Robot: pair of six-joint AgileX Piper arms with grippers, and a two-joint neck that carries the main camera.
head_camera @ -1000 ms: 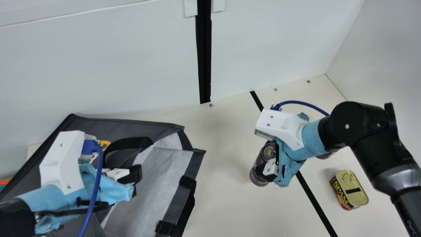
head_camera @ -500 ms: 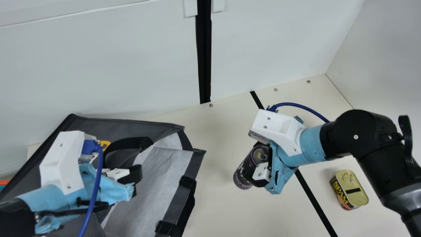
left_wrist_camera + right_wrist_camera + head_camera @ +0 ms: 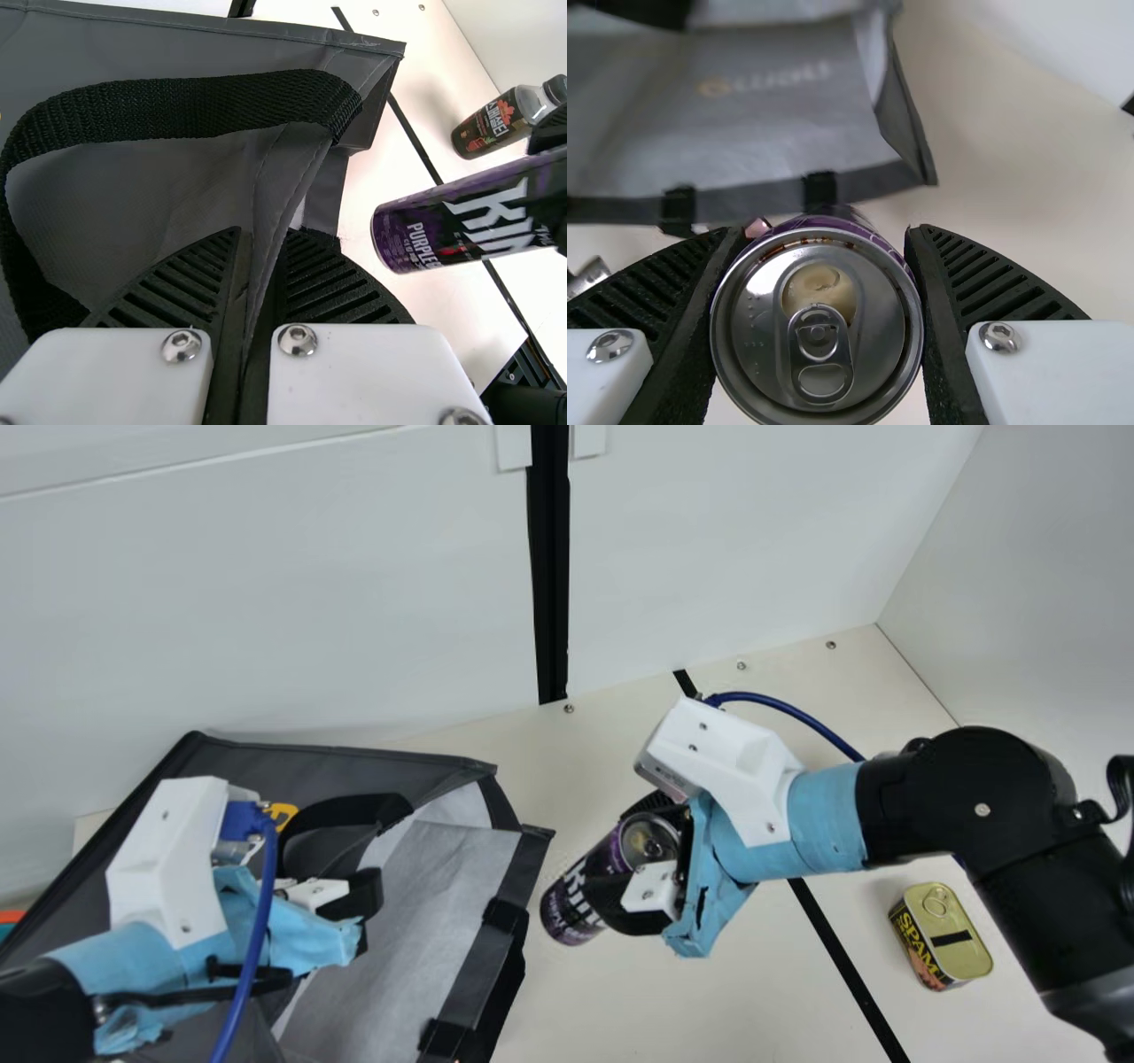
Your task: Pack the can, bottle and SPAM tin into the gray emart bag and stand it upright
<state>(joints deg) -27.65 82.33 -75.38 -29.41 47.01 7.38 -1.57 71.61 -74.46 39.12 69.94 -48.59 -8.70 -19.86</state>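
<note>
Two grippers have hold of something: the left gripper (image 3: 363, 912) pinches a fold of the gray bag (image 3: 452, 890), and the right gripper (image 3: 611, 855) clasps the can (image 3: 571, 912), tilted near the bag's edge and seemingly off the table (image 3: 611, 1010). Well apart from the bag, the SPAM tin (image 3: 961, 948) sits on the table. Beyond the can, the left wrist view shows the bottle (image 3: 496, 127).

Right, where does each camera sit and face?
Main: on the neck, looking down on the table; left arm and right arm show.
Left wrist: above the gray emart bag, facing its handle; left claw shows, plus part of the right arm.
Right wrist: behind the can, looking past it to the bag; right claw shows.
All three share the bag and can.
</note>
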